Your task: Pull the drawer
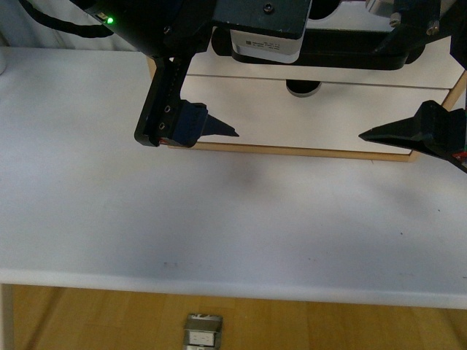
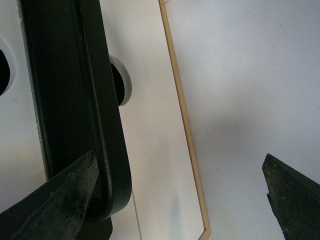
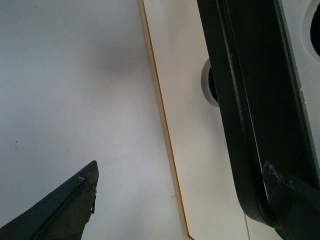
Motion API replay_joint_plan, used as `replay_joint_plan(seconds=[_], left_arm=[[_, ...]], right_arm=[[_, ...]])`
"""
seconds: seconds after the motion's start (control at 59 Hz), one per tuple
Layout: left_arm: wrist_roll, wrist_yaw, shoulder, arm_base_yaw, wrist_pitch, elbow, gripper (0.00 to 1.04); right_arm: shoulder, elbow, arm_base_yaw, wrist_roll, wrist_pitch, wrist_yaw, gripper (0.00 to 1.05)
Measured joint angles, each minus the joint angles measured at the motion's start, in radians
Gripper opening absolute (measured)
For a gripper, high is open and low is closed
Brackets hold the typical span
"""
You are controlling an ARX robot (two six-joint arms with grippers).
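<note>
Your left claw and right claw gape empty, each bracketing one end of the bar handle. It runs left-right across the drawer, far on the bench; pull nearward.

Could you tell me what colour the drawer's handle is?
Black handle, clearest in the left wrist view.

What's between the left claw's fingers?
Left wrist view: the drawer handle's end, a plain white front, the wood edge, then table. Left claw open.
</note>
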Motion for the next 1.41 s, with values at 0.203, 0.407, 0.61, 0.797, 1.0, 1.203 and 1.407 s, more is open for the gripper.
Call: replay_joint_plan(seconds=[0.203,0.407,0.61,0.797,1.0,1.203,1.407], left_arm=[[0.000,0.000,0.000,0.000,0.000,0.000,0.98],[-0.001,0.000,0.000,0.000,0.000,0.000,0.98],[0.000,0.001,0.000,0.000,-0.020,0.003,0.98],[0.002,0.003,-0.006,0.000,-0.050,0.008,0.98],[0.015,0.003,-0.029,-0.005,-0.065,-0.016,0.98],[0.026,0.003,-0.068,-0.010,-0.060,-0.064,0.98],[0.043,0.004,-0.121,-0.016,-0.060,-0.128,0.98]], right_arm=[[0.026,0.017,-0.005,-0.019,-0.006,-0.001,0.96],[0.049,0.041,-0.005,-0.034,-0.029,-0.002,0.96],[0.058,0.051,-0.007,-0.053,-0.054,-0.010,0.96],[0.055,0.056,-0.010,-0.076,-0.093,-0.027,0.96],[0.032,0.041,-0.010,-0.099,-0.127,-0.035,0.96],[0.002,0.013,-0.010,-0.117,-0.140,-0.044,0.96],[-0.056,-0.042,-0.006,-0.130,-0.161,-0.053,0.96]])
